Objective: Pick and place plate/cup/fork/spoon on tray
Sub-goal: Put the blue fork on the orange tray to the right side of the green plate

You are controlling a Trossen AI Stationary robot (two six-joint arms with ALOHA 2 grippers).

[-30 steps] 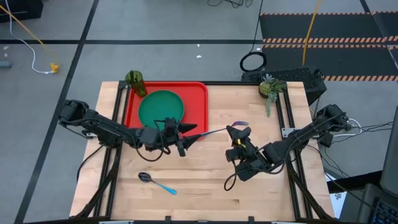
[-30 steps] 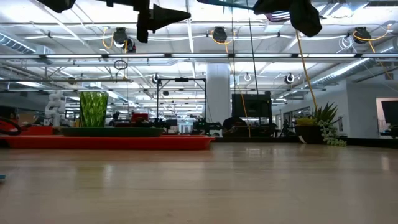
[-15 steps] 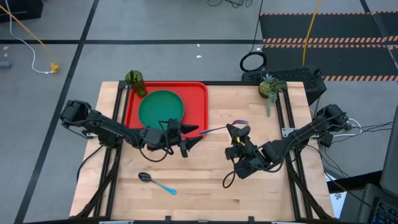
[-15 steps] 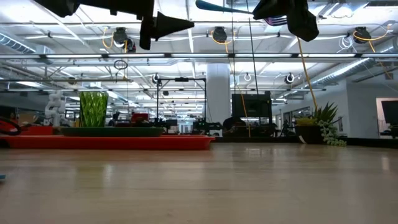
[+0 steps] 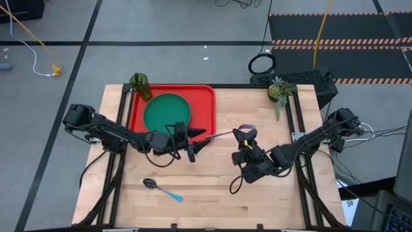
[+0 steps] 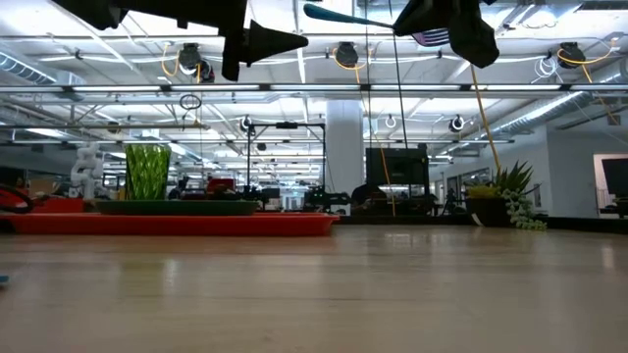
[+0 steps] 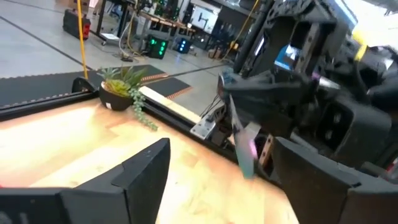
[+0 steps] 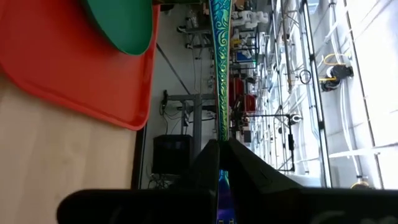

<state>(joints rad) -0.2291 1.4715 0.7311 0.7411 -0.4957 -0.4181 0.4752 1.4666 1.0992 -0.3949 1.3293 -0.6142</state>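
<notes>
The spoon point(image 5: 161, 189) lies on the table near my side, not picked up. Up in the air over the middle of the table, my right gripper point(image 5: 243, 133) is closed tight on the fork point(image 5: 222, 135), near its tined end. The fork looks thin, light, stiff and slippery, so I think the long handle is the best place to take it. My left gripper point(image 5: 197, 138) is wide open, right by the handle tip. Farther off, the plate point(image 5: 167, 111) sits on the red tray point(image 5: 207, 106), and the cup point(image 5: 140, 86) stands at its far corner.

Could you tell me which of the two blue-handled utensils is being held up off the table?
The fork: the right tool grips it in the air, while the spoon lies alone on the table.
</notes>
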